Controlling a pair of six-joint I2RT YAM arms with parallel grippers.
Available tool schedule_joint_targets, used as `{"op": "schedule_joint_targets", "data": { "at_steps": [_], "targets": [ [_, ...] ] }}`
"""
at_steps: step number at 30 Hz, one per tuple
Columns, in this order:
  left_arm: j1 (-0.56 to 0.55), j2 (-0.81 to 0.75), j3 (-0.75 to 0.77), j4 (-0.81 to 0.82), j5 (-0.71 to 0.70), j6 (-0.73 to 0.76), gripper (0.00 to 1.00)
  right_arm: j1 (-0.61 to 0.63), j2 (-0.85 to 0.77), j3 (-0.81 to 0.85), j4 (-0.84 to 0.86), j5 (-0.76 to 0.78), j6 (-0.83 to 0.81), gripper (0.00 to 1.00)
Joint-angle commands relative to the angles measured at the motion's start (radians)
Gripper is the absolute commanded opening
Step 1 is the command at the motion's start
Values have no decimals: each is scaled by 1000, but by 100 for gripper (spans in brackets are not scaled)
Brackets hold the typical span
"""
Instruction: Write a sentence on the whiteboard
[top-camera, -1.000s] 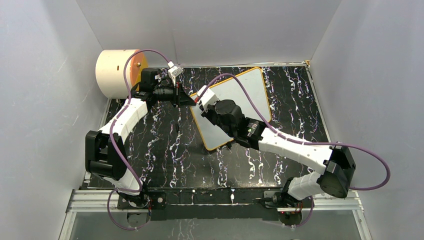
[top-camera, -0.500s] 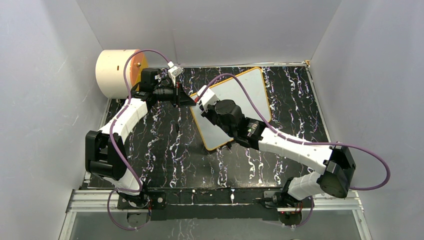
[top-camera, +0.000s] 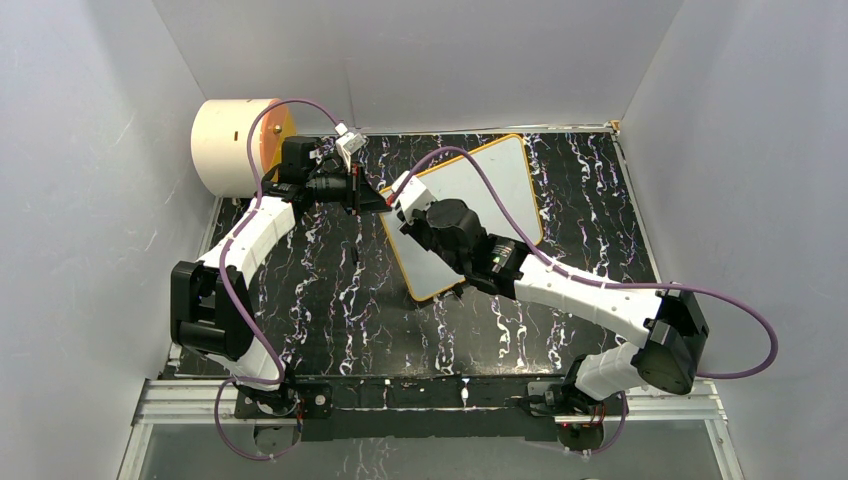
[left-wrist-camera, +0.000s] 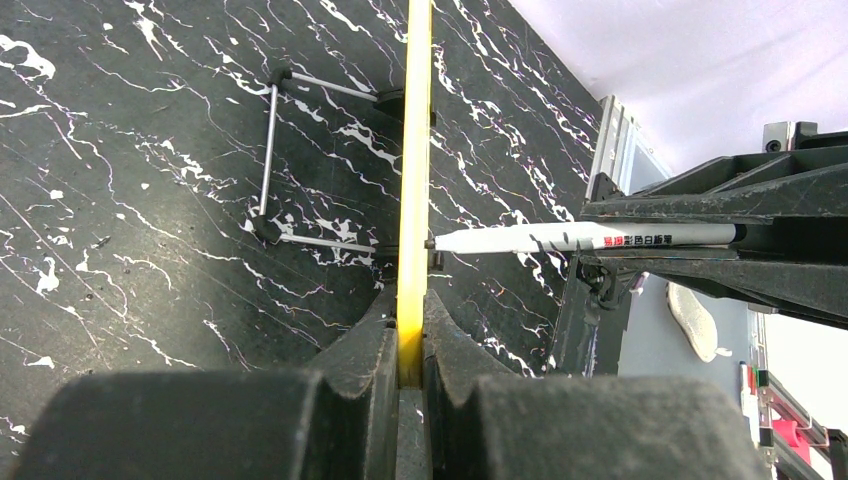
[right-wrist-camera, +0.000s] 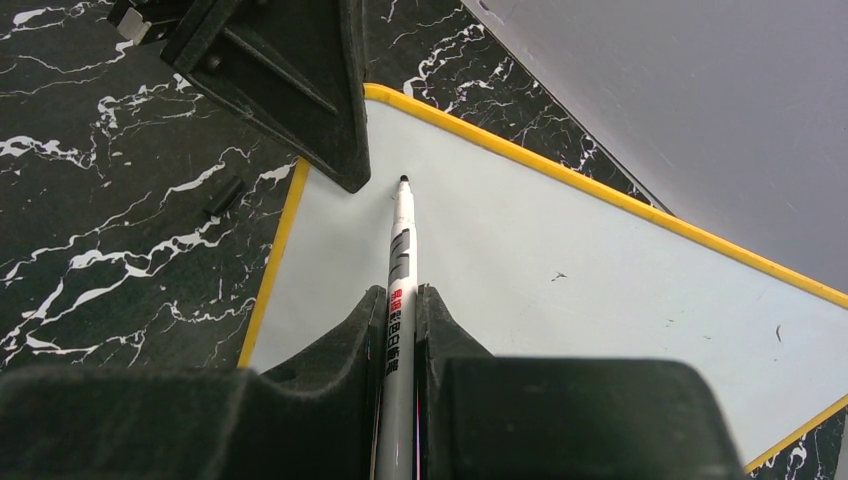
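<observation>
The whiteboard (top-camera: 505, 190), white with a thin orange-yellow frame, stands tilted on the black marbled table. My left gripper (top-camera: 378, 200) is shut on the board's left edge; in the left wrist view the yellow frame (left-wrist-camera: 414, 150) runs up from between the fingers, gripper (left-wrist-camera: 411, 340). My right gripper (top-camera: 408, 205) is shut on a white marker (right-wrist-camera: 400, 260), gripper (right-wrist-camera: 399, 300). The marker's black tip (right-wrist-camera: 403, 181) is at the board's upper left corner, close to the left gripper's fingers (right-wrist-camera: 300, 90). The marker also shows in the left wrist view (left-wrist-camera: 560, 238), its tip at the frame. The board (right-wrist-camera: 560, 270) bears a few small marks.
A cream cylinder with an orange face (top-camera: 235, 145) lies at the back left by the wall. Grey walls enclose the table on three sides. The board's wire stand (left-wrist-camera: 270, 150) rests on the table behind it. Purple cables loop over both arms.
The right arm has shifted very slightly left with the marker. The left arm and the board have not moved.
</observation>
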Motion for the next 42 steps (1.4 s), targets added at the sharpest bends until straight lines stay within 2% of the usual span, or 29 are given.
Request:
{"op": "schedule_joint_targets", "data": {
  "at_steps": [1,13,36,42],
  "targets": [
    [-5,-22,-22,-39,5,47,0,5,9,54,24,-9,0,0],
    [-5,-23,-20,-39,6,44,0,4,5,60,-29,-57,4,0],
    [-5,-25,-22,-35,5,43,0,5,-44,25,-128,24,34,0],
    [-5,-26,-22,-36,6,42,0,5,-43,27,-155,-29,49,0]
  ]
}}
